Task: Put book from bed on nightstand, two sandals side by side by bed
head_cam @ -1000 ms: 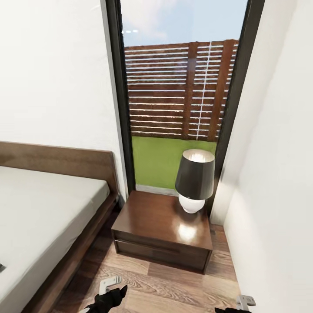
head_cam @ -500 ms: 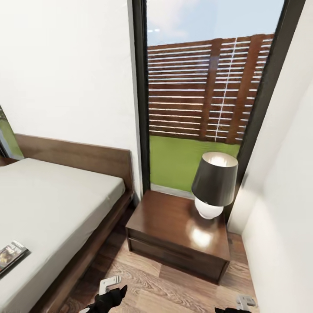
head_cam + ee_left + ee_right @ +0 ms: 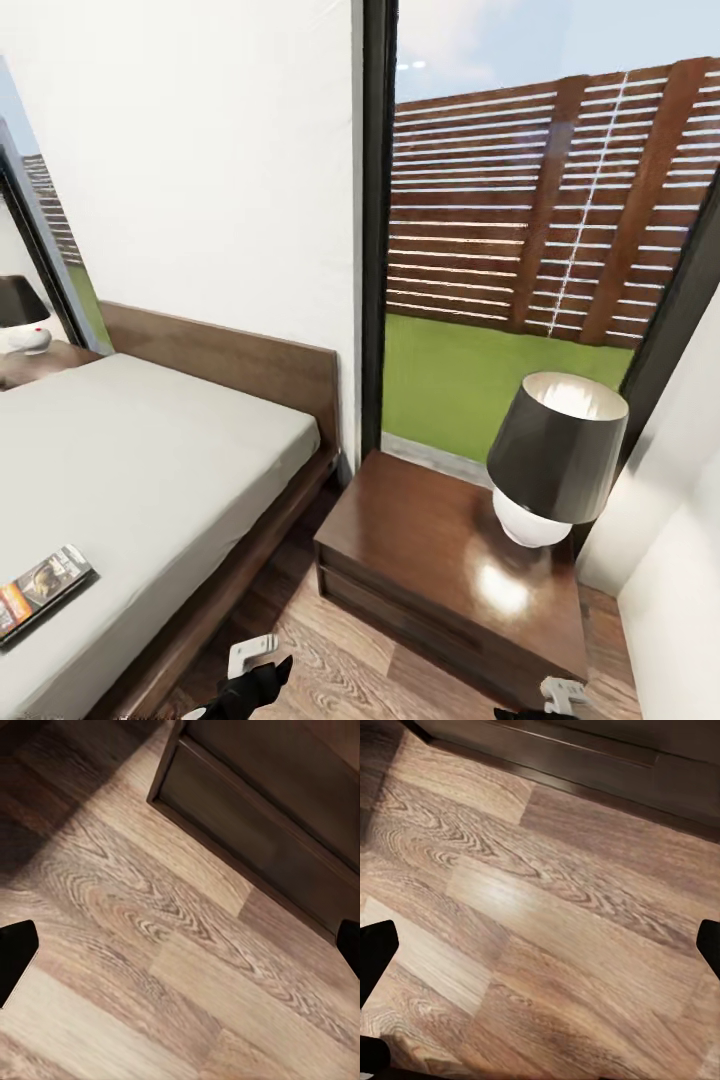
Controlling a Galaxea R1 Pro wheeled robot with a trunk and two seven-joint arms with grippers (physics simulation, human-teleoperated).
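1. Since the book [image 3: 40, 588] lies on the bed [image 3: 150, 470], well left of the left gripper [image 3: 250, 690], approach squarely; the nightstand [image 3: 440, 560] sits ahead.
2. Left wrist: fingertips [image 3: 15, 956] spread wide over floor [image 3: 172, 967], empty.
3. Right wrist: right gripper [image 3: 540, 945] likewise wide, empty.

Lamp [image 3: 556, 452] crowds nightstand [image 3: 430, 540]; its left half free.

Dark-covered book [image 3: 40, 590] flat on off-white bed [image 3: 150, 470], beside nightstand [image 3: 450, 570].
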